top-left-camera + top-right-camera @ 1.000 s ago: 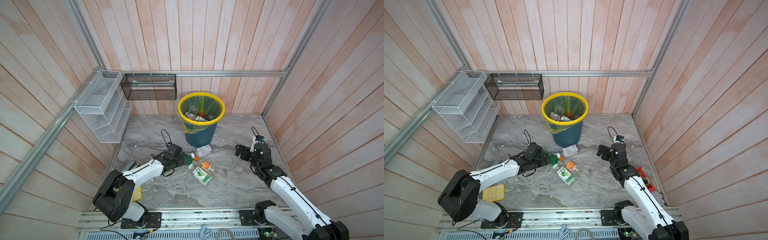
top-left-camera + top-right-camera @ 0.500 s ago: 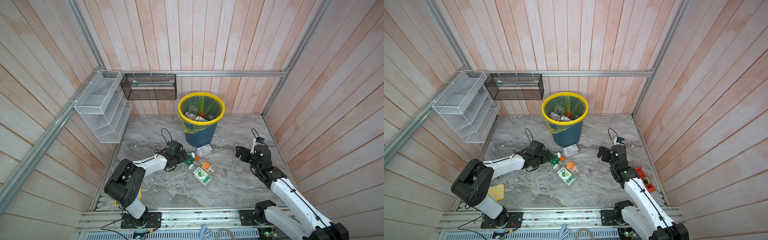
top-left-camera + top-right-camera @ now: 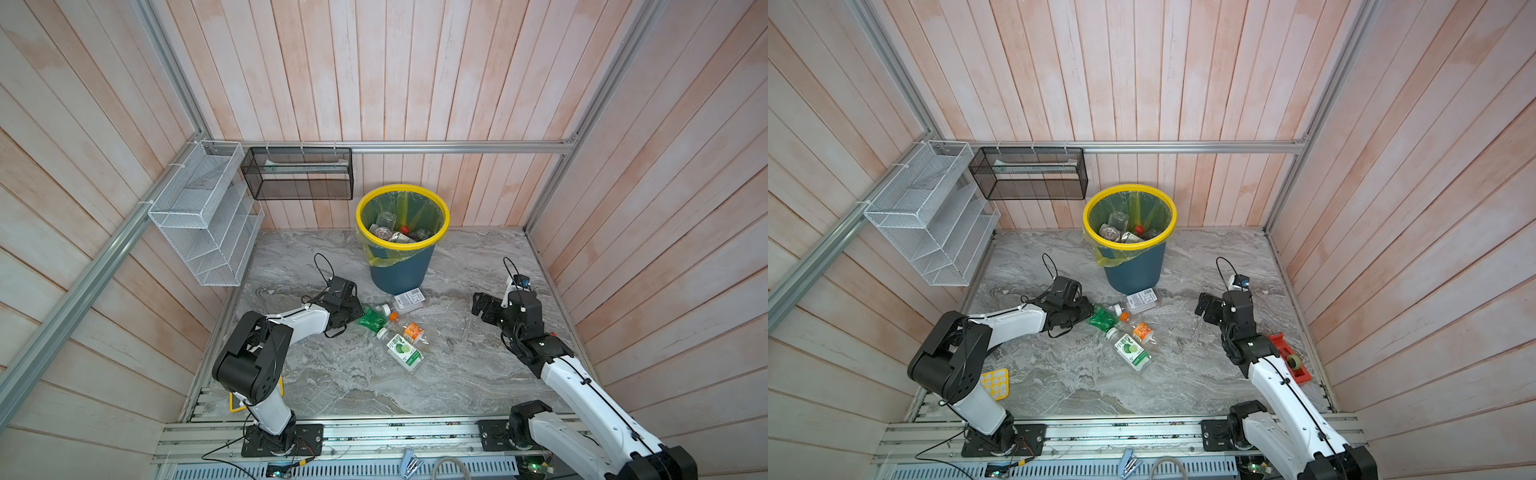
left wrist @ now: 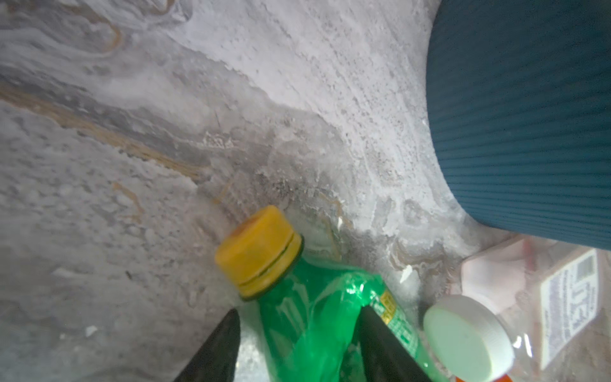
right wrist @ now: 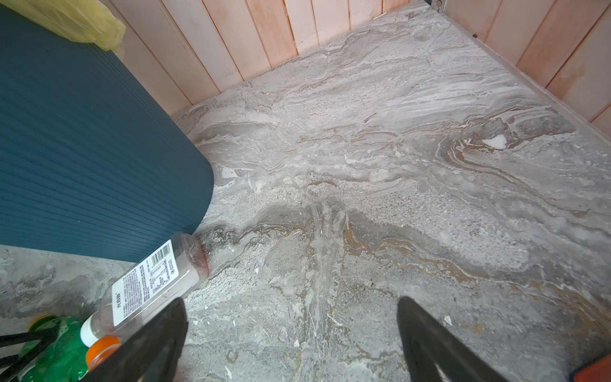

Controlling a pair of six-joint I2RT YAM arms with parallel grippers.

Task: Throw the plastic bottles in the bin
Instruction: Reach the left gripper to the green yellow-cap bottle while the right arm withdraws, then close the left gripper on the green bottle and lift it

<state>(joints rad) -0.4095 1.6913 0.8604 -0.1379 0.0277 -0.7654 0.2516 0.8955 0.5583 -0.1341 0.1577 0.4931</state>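
4 floor bottles [image 3: 403, 351], 1 bin [image 3: 399, 274]

Left arm [image 3: 299, 322] and right arm [image 3: 575, 384]: glossy white shells, bulky black joints, thin black cables [image 3: 316, 261] looping at each wrist. Left gripper [image 4: 299, 311] and right gripper [image 5: 291, 299]: matt black tapered fingers [image 4: 218, 350].

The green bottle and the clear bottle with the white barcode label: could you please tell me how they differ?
The green bottle is tinted green with a yellow cap; the clear bottle is colourless with a white cap and white label. The green bottle looks crumpled and is pinched in the left end effector; the clear bottle looks undented and lies free, its base beside the bin. Both are capped and outside the bin.
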